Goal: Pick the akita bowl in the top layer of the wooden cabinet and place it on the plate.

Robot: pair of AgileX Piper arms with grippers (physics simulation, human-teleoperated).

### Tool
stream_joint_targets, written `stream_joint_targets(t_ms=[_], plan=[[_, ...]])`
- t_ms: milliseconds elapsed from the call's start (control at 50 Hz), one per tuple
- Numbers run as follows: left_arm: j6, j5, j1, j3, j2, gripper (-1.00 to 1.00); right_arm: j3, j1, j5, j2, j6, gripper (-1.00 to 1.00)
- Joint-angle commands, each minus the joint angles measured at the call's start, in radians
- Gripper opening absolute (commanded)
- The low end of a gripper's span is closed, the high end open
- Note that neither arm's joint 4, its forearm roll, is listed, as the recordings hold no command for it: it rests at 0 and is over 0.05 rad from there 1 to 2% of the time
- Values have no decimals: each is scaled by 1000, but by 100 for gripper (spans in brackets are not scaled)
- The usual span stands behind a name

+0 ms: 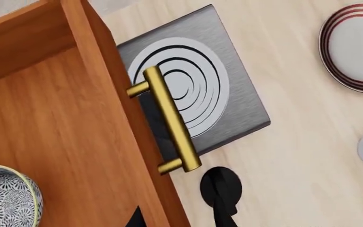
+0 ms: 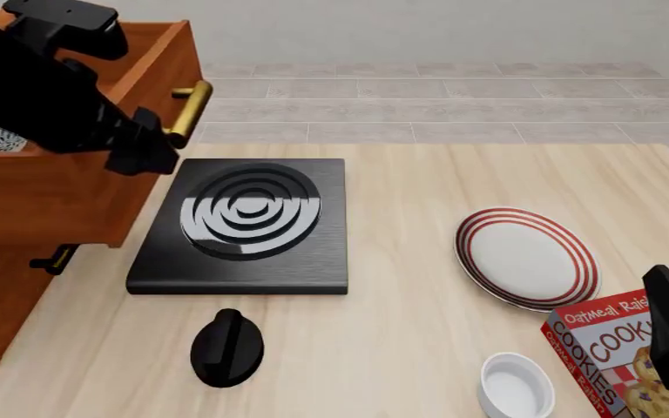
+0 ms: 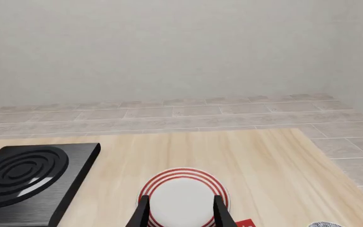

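From the left wrist camera, the top layer (image 1: pixel 49 137) is pulled out, and the akita bowl (image 1: pixel 6 196) sits inside on its wooden floor, close to the view's edge, with bare wood between it and the drawer's front wall. The brass handle (image 1: pixel 168 120) sticks out over the black stove (image 1: pixel 232 94). Only dark tips of the left gripper (image 1: pixel 178 217) show, so I cannot tell if it is apart or together. In the front view, the left arm (image 2: pixel 56 96) hangs over the open drawer of the wooden cabinet (image 2: pixel 32 209) at 10 o'clock. The plate (image 2: pixel 526 259) lies at 4 o'clock, with a cookie box against its lower right edge. A black knob (image 2: pixel 227 347) lies at 7 o'clock, and a white ramekin (image 2: pixel 516 386) stands just left of the cookie box (image 2: pixel 613 348). From the right wrist camera, the right gripper (image 3: pixel 181 213) has its fingers spread apart and holds nothing, above the cookie box.
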Motion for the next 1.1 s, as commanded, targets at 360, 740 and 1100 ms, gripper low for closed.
stream_joint_targets(t_ms=[360,740,1100], plan=[[-66,12,-100,-76,55,100,-2,-1,1,0,0,100],[5,103,-52,-206,97,100,-3,0,1,0,1,100],[55,179,15,-292,128,100,-3,-1,0,0,0,100]])
